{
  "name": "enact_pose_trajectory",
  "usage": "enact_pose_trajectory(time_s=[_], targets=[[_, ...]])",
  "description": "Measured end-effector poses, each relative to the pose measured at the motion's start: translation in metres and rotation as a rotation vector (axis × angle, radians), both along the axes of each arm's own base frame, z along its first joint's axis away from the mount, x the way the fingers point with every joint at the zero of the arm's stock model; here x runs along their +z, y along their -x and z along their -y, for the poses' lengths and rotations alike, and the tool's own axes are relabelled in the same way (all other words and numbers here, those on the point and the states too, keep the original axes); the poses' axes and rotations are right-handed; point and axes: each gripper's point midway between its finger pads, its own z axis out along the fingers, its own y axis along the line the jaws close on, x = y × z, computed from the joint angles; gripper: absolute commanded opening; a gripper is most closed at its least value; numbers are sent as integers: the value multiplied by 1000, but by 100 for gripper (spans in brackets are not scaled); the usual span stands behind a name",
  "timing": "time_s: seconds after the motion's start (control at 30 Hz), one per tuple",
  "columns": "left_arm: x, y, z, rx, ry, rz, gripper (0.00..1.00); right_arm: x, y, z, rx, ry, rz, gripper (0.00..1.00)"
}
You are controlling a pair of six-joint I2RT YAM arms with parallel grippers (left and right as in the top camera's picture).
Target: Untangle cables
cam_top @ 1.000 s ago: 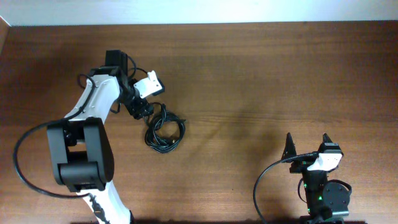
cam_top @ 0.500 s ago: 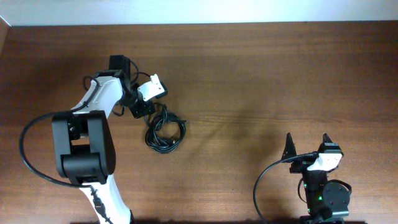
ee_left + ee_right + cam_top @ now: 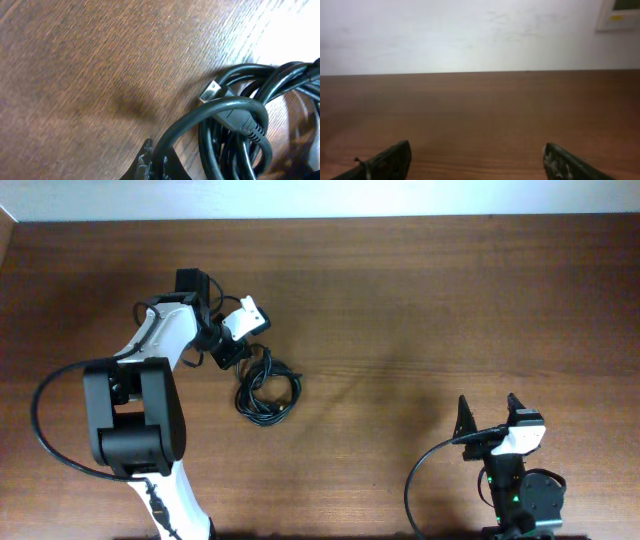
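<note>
Black cables [image 3: 265, 392] lay coiled on the table [image 3: 420, 300], left of centre. The left gripper [image 3: 230, 357] pinched one upper loop; the right gripper [image 3: 488, 406] stood wide open, well apart. Likely light, limp, slippery: grip near the plug [image 3: 210, 92].

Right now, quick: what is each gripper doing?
Left gripper: shut, apparently pinching a strand of the cables.
Right gripper: open, holding nothing.

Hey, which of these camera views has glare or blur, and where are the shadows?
Left wrist: glare whitens the table at upper right; the cables cast a soft shadow leftward, and blur at the right edge. Right wrist: hazy throughout, fingers blurred. Overhead: sharp, evenly lit.
</note>
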Motion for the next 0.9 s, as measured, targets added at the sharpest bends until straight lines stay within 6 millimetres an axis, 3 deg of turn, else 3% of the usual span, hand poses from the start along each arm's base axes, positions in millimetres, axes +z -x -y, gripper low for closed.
enact_pose_trajectory(time_s=[0.17, 0.37, 0.53, 0.67, 0.9], targets=[[5, 18, 12, 52, 82, -104, 0, 33, 6, -5, 30, -6, 53, 87], [29, 26, 26, 61, 172, -136, 0, 27, 19, -15, 94, -4, -62, 95], [86, 26, 41, 27, 187, -7, 0, 41, 32, -26, 164, -8, -86, 96], [138, 35, 66, -29, 197, 119, 0, 46, 40, -45, 275, -17, -86, 96], [195, 67, 118, -182, 231, 255, 0, 52, 58, -78, 492, -38, -79, 95]])
